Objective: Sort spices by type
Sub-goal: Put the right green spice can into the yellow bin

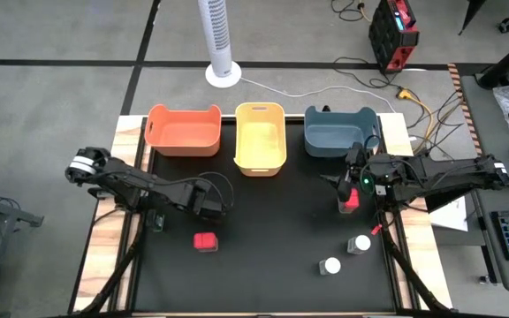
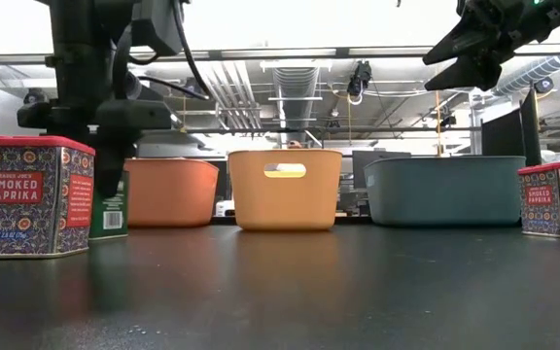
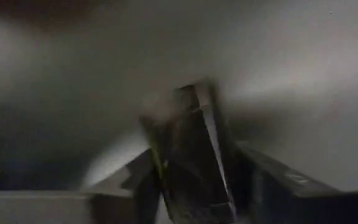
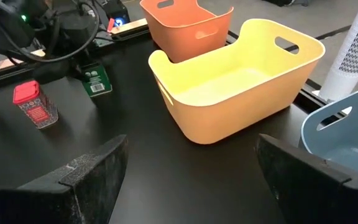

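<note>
Looked straight down from above in the high view, taking in the whole black table, both arms and the floor around. Sat at tabletop height in the low view, facing level across toward the orange bin, yellow bin and blue bin, with a red paprika tin very near the lens. Pressed close and blurred in the left wrist view, against a dark boxy container. Faced across the table in the right wrist view, sharing the yellow bin and orange bin with both other views.
</note>
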Controlling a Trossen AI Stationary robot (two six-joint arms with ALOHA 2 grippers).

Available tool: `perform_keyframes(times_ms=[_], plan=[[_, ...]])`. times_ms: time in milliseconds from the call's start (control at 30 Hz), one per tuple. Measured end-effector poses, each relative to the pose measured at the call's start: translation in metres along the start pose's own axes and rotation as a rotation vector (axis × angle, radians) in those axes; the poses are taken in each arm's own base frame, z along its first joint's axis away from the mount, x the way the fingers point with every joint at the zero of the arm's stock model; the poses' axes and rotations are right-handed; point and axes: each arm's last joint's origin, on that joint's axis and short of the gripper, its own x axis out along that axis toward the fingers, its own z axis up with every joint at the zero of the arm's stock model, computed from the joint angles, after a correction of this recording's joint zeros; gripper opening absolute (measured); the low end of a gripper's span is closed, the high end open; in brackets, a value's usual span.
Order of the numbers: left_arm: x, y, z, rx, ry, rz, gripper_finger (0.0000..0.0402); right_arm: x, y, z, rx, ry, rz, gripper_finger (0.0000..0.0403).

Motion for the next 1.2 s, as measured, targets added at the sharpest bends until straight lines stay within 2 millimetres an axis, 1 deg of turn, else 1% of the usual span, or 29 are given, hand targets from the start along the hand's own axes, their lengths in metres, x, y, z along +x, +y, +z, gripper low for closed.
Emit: perform_keyframes(times_ms=[67, 167, 233, 367, 467, 533, 667, 733, 800, 900, 1000, 1067, 1200], plan=[[0.0, 0.0, 0.0, 0.007, -0.001, -0.002, 0.0108, 0.0, 0.0, 0.0, 0.0, 0.001, 0.0, 0.0343], [-0.006, -0.001, 0.002, 0.026, -0.003, -0.017, 0.0107, 0.0, 0.0, 0.0, -0.002, 0.001, 0.0, 0.0343], [-0.018, -0.005, 0.006, 0.05, -0.017, -0.067, 0.0107, 0.0, 0.0, 0.0, -0.002, 0.004, -0.001, 0.0343], [-0.057, -0.016, 0.021, 0.128, -0.089, -0.167, 0.0107, 0.0, -0.001, -0.002, -0.008, 0.017, -0.005, 0.0343], [-0.095, -0.023, 0.036, 0.198, -0.18, -0.242, 0.0107, 0.0, -0.001, -0.003, -0.013, 0.029, -0.009, 0.0343], [-0.121, -0.027, 0.048, 0.235, -0.274, -0.284, 0.0107, 0.001, -0.001, -0.003, -0.013, 0.028, -0.009, 0.0343], [-0.165, -0.027, 0.077, 0.315, -0.449, -0.325, 0.0107, 0.002, -0.001, -0.006, -0.016, 0.035, -0.011, 0.0343], [-0.182, -0.025, 0.094, 0.365, -0.521, -0.32, 0.0107, 0.002, -0.001, -0.007, -0.018, 0.039, -0.012, 0.0343], [-0.194, -0.024, 0.112, 0.408, -0.573, -0.307, 0.0107, 0.002, -0.001, -0.007, -0.033, 0.038, -0.012, 0.0343], [-0.204, -0.024, 0.144, 0.454, -0.621, -0.276, 0.0107, 0.001, -0.002, -0.007, -0.043, 0.035, -0.011, 0.0343], [-0.203, -0.025, 0.178, 0.511, -0.598, -0.271, 0.0107, 0.0, -0.002, -0.006, -0.046, 0.031, -0.009, 0.0343], [-0.197, -0.025, 0.201, 0.575, -0.557, -0.27, 0.0107, 0.0, -0.002, -0.006, -0.049, 0.036, -0.011, 0.0343], [-0.175, -0.023, 0.238, 0.767, -0.437, -0.236, 0.0107, 0.0, -0.003, -0.009, -0.038, 0.065, -0.017, 0.0343]])
